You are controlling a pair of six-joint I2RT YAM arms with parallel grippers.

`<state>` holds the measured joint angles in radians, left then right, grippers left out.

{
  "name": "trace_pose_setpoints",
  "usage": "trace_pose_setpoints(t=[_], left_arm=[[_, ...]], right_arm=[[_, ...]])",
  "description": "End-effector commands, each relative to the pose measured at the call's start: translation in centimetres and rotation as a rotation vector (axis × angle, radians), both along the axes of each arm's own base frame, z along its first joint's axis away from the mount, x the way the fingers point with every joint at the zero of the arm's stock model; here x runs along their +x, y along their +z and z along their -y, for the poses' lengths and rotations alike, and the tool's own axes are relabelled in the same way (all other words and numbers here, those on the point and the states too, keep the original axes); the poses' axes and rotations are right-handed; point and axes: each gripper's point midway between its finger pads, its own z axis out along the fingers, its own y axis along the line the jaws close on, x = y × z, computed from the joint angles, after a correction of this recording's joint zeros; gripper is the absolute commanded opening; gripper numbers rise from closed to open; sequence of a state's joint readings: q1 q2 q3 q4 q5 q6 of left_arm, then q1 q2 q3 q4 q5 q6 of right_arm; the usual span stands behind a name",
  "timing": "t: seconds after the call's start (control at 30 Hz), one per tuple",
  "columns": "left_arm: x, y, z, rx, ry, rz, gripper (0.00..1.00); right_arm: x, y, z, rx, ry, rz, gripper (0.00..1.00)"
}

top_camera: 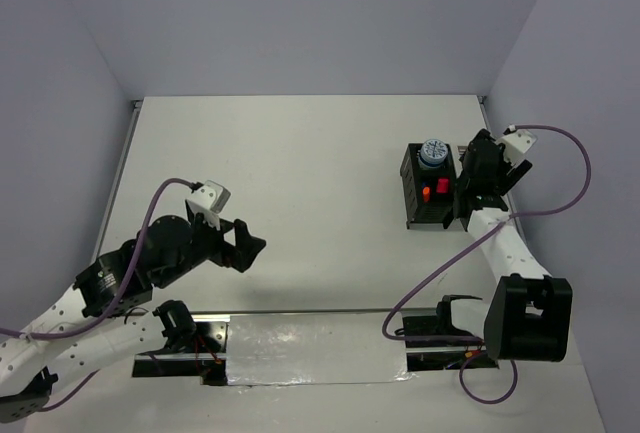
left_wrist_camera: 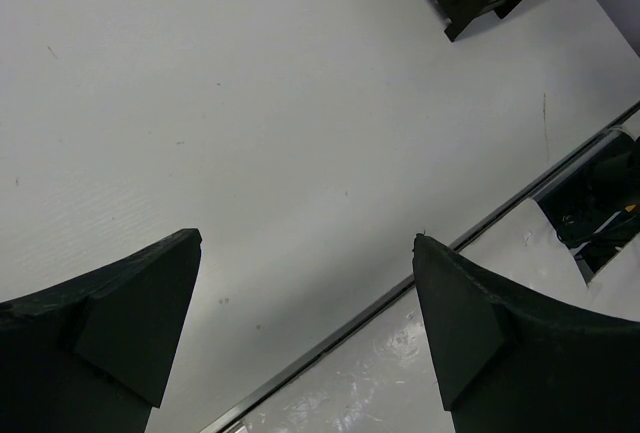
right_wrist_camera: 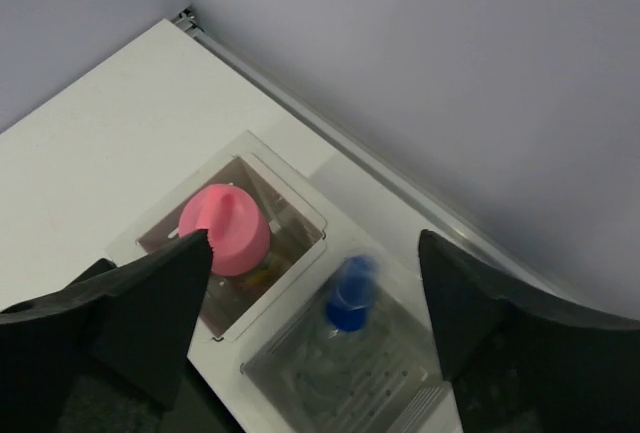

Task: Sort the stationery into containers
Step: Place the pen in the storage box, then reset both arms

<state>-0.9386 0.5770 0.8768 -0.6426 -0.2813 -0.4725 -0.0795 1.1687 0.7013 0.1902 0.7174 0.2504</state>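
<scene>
Left gripper (left_wrist_camera: 306,238): fingers spread wide, nothing between them, hanging over bare white table (top_camera: 300,173) at the near-left, well apart from the containers. Its wrist view shows tabletop, one corner of the black mesh box-shaped desk organiser (top_camera: 425,191) at the top right, and the reflective metal strip (top_camera: 310,348) along the near edge. Right gripper (right_wrist_camera: 315,243): also spread and empty, sitting above the white holder with square compartments (right_wrist_camera: 290,185), which stands against the organiser's right side at the far-right of the table, near the wall. In the right wrist view a pink-capped tube (right_wrist_camera: 225,228) stands in one compartment, cap up, just beside the left finger (right_wrist_camera: 130,313); I can't tell whether they touch. A blue-capped tube (right_wrist_camera: 350,298) stands in the neighbouring compartment, roughly between the two fingers and below them, slightly blurred. From the top view the organiser holds a round blue-white patterned roll (top_camera: 433,153) in its far end and an orange-capped marker (top_camera: 426,193) nearer the middle, with a reddish cap (top_camera: 442,185) just beside that; too small to tell what kind of item it is. The holder is mostly hidden under the right wrist in the top view.
</scene>
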Motion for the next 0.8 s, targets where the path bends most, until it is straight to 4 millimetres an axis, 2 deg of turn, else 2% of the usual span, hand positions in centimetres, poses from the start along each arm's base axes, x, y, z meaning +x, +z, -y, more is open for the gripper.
trace_pose_setpoints(t=[0.0, 0.07, 0.17, 0.2, 0.23, 0.27, 0.3, 0.33, 0.37, 0.4, 0.43, 0.5, 0.53, 0.57, 0.63, 0.67, 0.73, 0.77], left_arm=[[0.1, 1.3, 0.3, -0.040, -0.014, 0.044, 0.99], [0.2, 1.4, 0.1, -0.042, -0.003, 0.047, 0.99], [0.6, 1.6, -0.5, -0.043, 0.044, 0.050, 0.99], [1.0, 1.6, -0.9, -0.040, 0.078, 0.046, 0.99], [1.3, 1.3, -1.4, -0.039, 0.127, 0.031, 0.99], [1.8, 1.7, -2.1, -0.036, 0.184, 0.034, 0.99], [2.8, 0.9, -4.1, 0.033, 0.311, 0.031, 0.99], [3.3, 0.9, -5.1, 0.025, 0.404, 0.010, 0.99], [3.9, 1.6, -5.8, 0.046, 0.476, 0.008, 0.99], [4.5, 2.1, -7.4, 0.074, 0.584, 0.029, 0.99], [4.4, 1.9, -8.4, 0.100, 0.642, 0.007, 0.99], [5.1, 3.9, -9.4, 0.132, 0.735, 0.035, 0.99], [5.0, 4.1, -10.1, 0.163, 0.768, 0.030, 0.99], [5.3, 5.4, -10.2, 0.168, 0.794, 0.042, 0.99], [5.4, 6.8, -11.6, 0.175, 0.878, 0.077, 0.99], [5.0, 7.8, -12.5, 0.187, 0.900, 0.088, 0.99], [4.8, 9.2, -13.6, 0.179, 0.925, 0.126, 0.99], [4.5, 9.8, -14.2, 0.149, 0.928, 0.141, 0.99]], right_arm=[[0.4, 2.4, 0.3, 0.009, -0.017, 0.068, 0.93], [0.4, 2.7, 0.0, 0.012, -0.007, 0.063, 0.99], [0.0, 3.7, -0.9, 0.010, 0.020, 0.061, 1.00], [0.0, 4.7, -1.6, 0.017, 0.044, 0.076, 1.00], [0.5, 5.3, -3.4, 0.033, 0.126, 0.078, 1.00], [-0.4, 6.6, -4.1, 0.036, 0.165, 0.079, 1.00], [-0.2, 7.3, -7.2, 0.025, 0.283, 0.067, 1.00], [-0.3, 7.8, -9.3, 0.036, 0.388, 0.059, 1.00], [-1.7, 8.9, -10.7, 0.042, 0.456, 0.042, 1.00], [-2.4, 9.3, -11.9, 0.045, 0.509, 0.030, 1.00], [-3.1, 9.8, -14.4, 0.041, 0.599, 0.015, 1.00], [-5.8, 11.1, -15.9, 0.051, 0.662, -0.017, 1.00], [-6.8, 11.6, -17.8, 0.056, 0.740, -0.025, 1.00], [-8.5, 12.5, -18.3, 0.078, 0.766, -0.032, 1.00], [-10.2, 13.2, -18.7, 0.083, 0.788, -0.034, 1.00], [-11.7, 13.6, -19.0, 0.093, 0.817, -0.039, 1.00], [-13.7, 13.9, -17.8, 0.092, 0.813, -0.043, 1.00], [-14.5, 14.8, -17.6, 0.096, 0.827, -0.019, 1.00]])
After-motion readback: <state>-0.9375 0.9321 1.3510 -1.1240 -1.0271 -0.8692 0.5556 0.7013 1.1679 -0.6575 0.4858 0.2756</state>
